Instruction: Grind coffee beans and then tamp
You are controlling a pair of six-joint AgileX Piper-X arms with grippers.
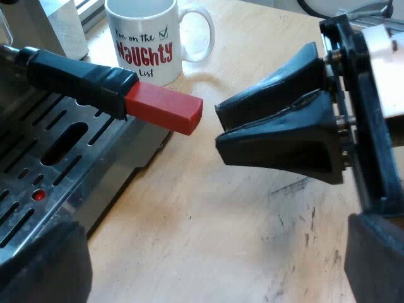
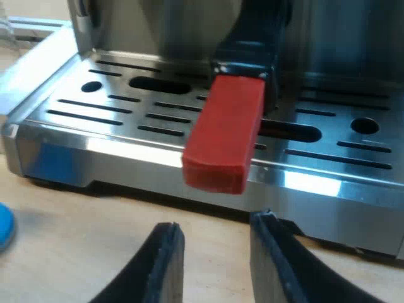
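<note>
right end effector (image 2: 218, 255): two black, matte, wedge-shaped fingers (image 2: 165, 265) spread by a narrow gap, pinching nothing, low over the counter (image 2: 76, 252), just short of the handle (image 2: 252, 38) at its red end (image 2: 224, 136). from the left wrist, same end effector (image 1: 218, 126) close to that red end (image 1: 165, 108), not touching. left end effector (image 1: 218, 262) spread wide and empty, its blunt dark fingers (image 1: 44, 265) far apart above pale, scuffed wood beside the drip tray (image 1: 38, 145). handle glossy black and faceted, ending in a matte red rectangular block, jutting from the front of the espresso machine (image 2: 158, 25) over the drip tray and past its edge. drip tray of brushed steel, cut with long slots and oval holes, one small red dot (image 1: 38, 195) set in a round hole. beyond the handle, standing on the counter, a glossy white mug (image 1: 148, 38) with a loop grip, lettered "i'm on the naughty list", "naughty" in fat red letters, a green tick in a small box after the first line. rounded blue object (image 2: 3, 227) on the counter near the tray's corner, mostly cut off.
</note>
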